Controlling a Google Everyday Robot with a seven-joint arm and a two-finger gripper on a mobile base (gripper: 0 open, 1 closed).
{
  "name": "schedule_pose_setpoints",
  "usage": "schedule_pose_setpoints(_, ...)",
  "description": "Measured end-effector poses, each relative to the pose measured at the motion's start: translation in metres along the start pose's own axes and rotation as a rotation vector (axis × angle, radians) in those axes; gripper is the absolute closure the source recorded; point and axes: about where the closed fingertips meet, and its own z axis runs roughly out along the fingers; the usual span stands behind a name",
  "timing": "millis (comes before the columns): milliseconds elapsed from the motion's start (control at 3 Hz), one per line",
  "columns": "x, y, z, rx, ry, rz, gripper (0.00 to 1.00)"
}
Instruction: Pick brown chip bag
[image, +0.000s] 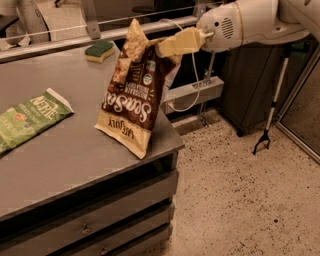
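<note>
The brown chip bag (134, 95) hangs nearly upright over the right end of the grey counter (65, 155). It is dark brown with cream ends and white "Sea Salt" script. Its lower cream end sits at the counter's right edge; whether it still touches is unclear. My gripper (167, 46) comes in from the upper right on a white arm. Its cream fingers (180, 42) are shut on the bag's upper right edge.
A green chip bag (27, 120) lies flat at the counter's left. A green-and-yellow sponge (99, 50) sits at the back. A rail runs behind the counter. A dark cabinet (250, 85) and a grabber tool (270, 117) stand on the speckled floor to the right.
</note>
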Motion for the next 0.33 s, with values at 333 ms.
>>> schedule_pose_setpoints(333,-0.0016,0.0014,0.0003,-0.004,-0.004,0.004,1.00)
